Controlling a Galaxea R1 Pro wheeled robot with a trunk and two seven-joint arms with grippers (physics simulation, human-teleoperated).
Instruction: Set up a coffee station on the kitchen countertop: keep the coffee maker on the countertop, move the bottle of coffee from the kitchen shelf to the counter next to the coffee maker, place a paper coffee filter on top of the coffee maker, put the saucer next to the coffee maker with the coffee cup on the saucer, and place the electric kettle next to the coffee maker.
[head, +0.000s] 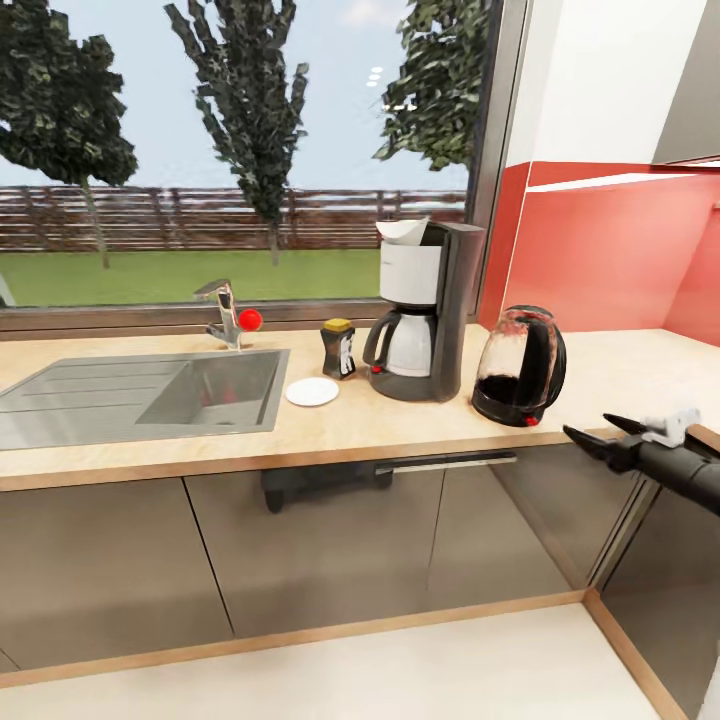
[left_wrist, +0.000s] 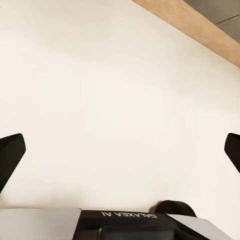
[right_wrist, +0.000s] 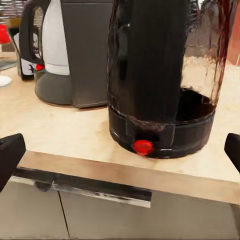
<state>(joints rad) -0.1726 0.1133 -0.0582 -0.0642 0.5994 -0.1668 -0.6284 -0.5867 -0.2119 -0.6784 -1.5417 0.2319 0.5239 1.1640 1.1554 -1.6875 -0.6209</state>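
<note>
So on the desk (head: 420, 425), left to right: saucer (head: 312, 391), coffee bottle (head: 339, 349), coffee maker (head: 425, 310) already wearing its filter (head: 402, 229), then the kettle (head: 519, 366) parked beside it. Right gripper (head: 588, 438) hovers near the edge, jaws wide and empty, likely done placing; left gripper (left_wrist: 120, 155) too.

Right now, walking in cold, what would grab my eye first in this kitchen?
Probably the coffee maker standing mid-counter before the big window, a white paper filter sticking out of its top. Just to its right sits the dark glass electric kettle, with the robot's right claw, open, hanging off the counter's front edge near it.
</note>
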